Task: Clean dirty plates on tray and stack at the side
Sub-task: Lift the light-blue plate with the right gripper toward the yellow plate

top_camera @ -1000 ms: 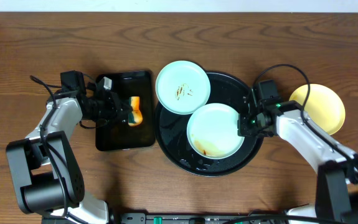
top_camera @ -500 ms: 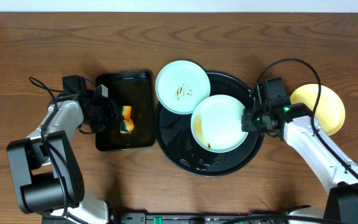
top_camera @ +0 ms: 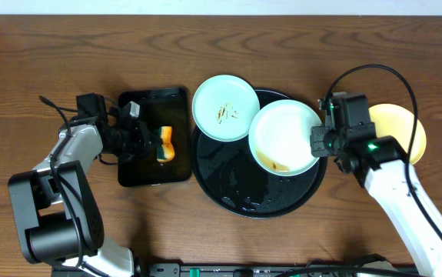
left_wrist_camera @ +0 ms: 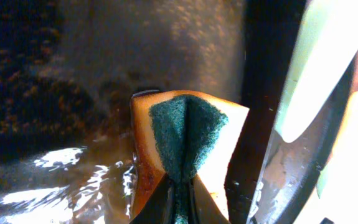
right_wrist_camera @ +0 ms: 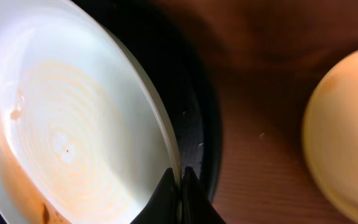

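The round black tray [top_camera: 228, 188] holds one mint plate. One mint plate [top_camera: 224, 108] with small smears rests on the tray's back left rim. My right gripper [top_camera: 317, 142] is shut on the right rim of the second mint plate [top_camera: 284, 137], which has a brown smear and is lifted above the tray; it also shows in the right wrist view [right_wrist_camera: 73, 137]. The yellow plate [top_camera: 407, 127] lies on the table right of the tray. My left gripper [top_camera: 145, 138] is shut on an orange sponge with a green pad [left_wrist_camera: 188, 143] over the rectangular tray.
A small rectangular black tray [top_camera: 153, 165] with wet film sits left of the round tray. Brown wooden table [top_camera: 51, 46] all round. Cables loop above both arms.
My right gripper has lifted the smeared mint plate and carried it up and to the right. My left gripper has shifted the sponge slightly over the rectangular tray.
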`<state>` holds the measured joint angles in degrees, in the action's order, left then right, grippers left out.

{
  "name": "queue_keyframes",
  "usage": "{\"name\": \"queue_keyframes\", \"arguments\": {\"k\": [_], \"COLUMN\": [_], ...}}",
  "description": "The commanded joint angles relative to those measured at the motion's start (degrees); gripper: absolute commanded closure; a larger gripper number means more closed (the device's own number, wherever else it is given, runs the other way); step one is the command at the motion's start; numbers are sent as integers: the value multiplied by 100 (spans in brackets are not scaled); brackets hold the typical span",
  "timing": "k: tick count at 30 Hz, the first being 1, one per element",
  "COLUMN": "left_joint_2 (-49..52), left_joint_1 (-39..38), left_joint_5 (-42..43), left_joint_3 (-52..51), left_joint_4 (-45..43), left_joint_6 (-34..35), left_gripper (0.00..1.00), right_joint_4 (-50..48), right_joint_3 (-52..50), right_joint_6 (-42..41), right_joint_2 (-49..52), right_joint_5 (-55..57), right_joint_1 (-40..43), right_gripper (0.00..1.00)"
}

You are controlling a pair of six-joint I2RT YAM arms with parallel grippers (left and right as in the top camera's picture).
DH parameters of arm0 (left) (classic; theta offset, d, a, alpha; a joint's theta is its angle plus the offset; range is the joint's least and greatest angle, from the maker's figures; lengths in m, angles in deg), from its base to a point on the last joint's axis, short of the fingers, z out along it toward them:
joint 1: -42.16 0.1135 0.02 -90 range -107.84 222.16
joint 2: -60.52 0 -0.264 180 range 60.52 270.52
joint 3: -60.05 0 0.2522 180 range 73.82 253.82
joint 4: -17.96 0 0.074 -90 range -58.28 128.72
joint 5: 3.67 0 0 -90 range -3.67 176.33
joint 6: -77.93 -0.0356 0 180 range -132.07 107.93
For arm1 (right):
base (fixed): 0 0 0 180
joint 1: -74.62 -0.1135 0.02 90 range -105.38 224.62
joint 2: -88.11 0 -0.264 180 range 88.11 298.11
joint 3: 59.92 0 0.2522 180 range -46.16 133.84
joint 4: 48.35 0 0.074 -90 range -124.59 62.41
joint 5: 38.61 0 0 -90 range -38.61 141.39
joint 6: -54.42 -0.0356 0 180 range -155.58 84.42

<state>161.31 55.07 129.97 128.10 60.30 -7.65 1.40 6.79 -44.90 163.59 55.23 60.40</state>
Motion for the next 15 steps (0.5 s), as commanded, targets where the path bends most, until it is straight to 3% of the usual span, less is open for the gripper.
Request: {"name": "queue_keyframes", "arguments": {"k": [1,5,8,10,13,15], "left_joint_2": [57,57,57,57,57,57], "left_joint_1": [4,4,4,4,4,4], "left_joint_5": [-61,-2131,-2859,-2592,-1182,-651], "left_joint_3": [-55,-55,-55,-55,-55,-55], "left_joint_4": [9,234,422,433,317,179], "left_joint_6": [-4,1023,1462,1432,553,313], "left_gripper": [92,92,92,92,93,92], "right_joint_4": [-17,7,63,83,81,59], "right_joint_3": [140,140,140,140,140,140], "right_joint_6": [645,787,953,966,1032,1058], "right_joint_2": [-354,-485,-487,-487,-487,-487], "right_joint_5": [404,734,916,1193,1709,2205], "right_joint_1": [-50,-50,-59,-109,-278,-514], "right_gripper": [99,99,99,99,99,99]}}
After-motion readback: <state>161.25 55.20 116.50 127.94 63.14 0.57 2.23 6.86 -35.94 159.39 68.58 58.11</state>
